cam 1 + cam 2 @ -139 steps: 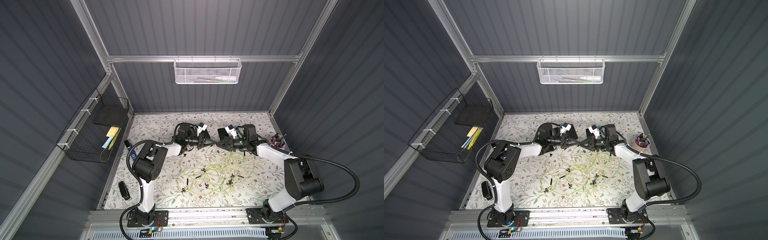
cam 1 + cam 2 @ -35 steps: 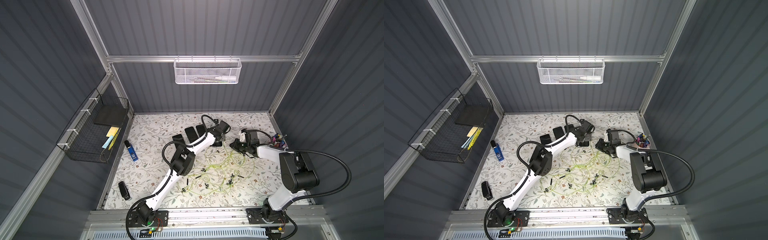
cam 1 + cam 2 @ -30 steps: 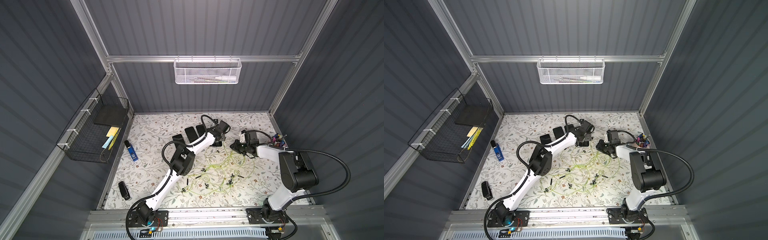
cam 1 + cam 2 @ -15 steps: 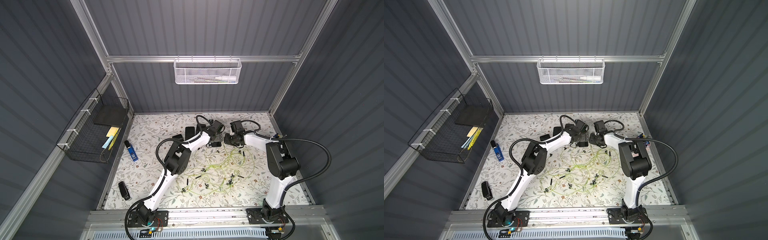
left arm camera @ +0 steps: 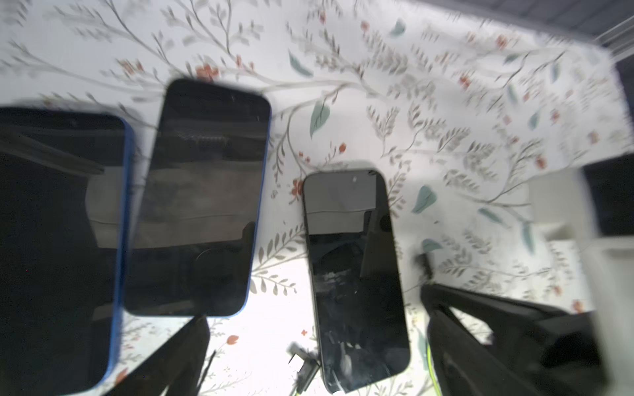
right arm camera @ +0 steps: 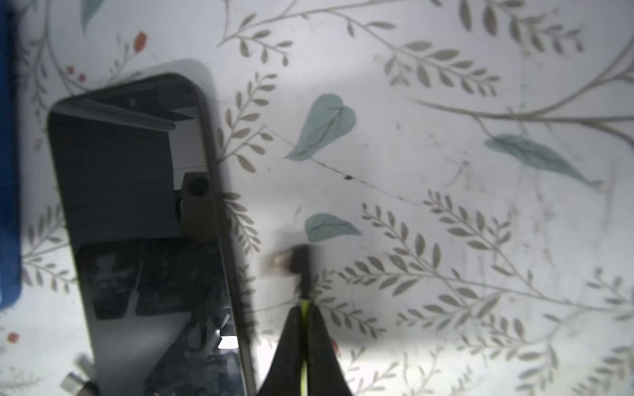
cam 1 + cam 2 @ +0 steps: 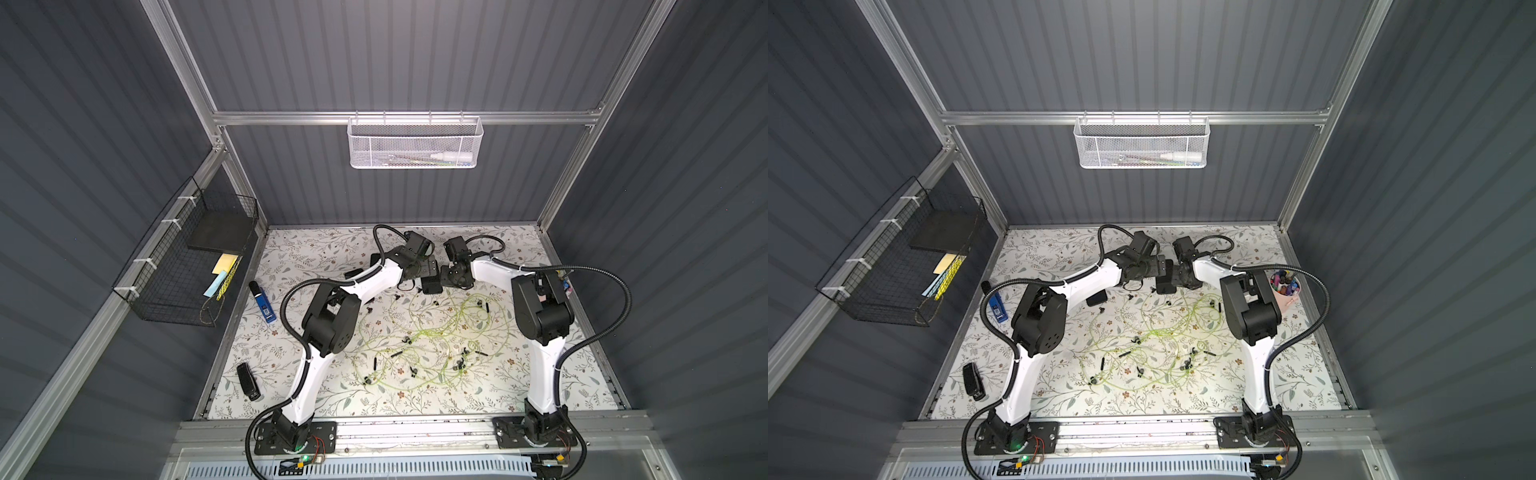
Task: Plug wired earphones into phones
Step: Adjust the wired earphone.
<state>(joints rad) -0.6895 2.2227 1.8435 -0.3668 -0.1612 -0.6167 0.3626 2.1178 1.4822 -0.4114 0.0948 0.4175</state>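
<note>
- Right claw (image 6: 303,308): clenched on a strand of pale yellow-green cable (image 6: 303,372). A short black plug (image 6: 299,262) sticks out just past the tips, blurred.
- The plug hangs over the surface (image 6: 446,171), just beside the long edge of the near phone (image 6: 137,223) and apart from it. I see it in no socket.
- Left claw (image 5: 314,305): released, jaws spread wide, nothing gripped.
- The left wrist view gives me three phones flat on the surface, screens up. The edge phone (image 5: 51,240) is half out of frame. The middle phone (image 5: 199,199) lies close beside it, and both have blue rims. The near phone sits a little apart from those two.
- There is a small dark piece at the near phone's end, too blurred to name.
- In both top views the two claws face each other at the far middle of the surface, over the near phone (image 7: 430,284). The other phones are mostly hidden under the left arm.
- The rest of the earphones (image 7: 428,345) sprawl in a loose tangle at the centre of the surface, buds and plugs scattered through the loops, reaching up close to the right claw.
- A blue-and-black stick (image 7: 262,301) lies near the left edge of the surface, and a cup of pens (image 7: 1283,286) stands at the right edge.
</note>
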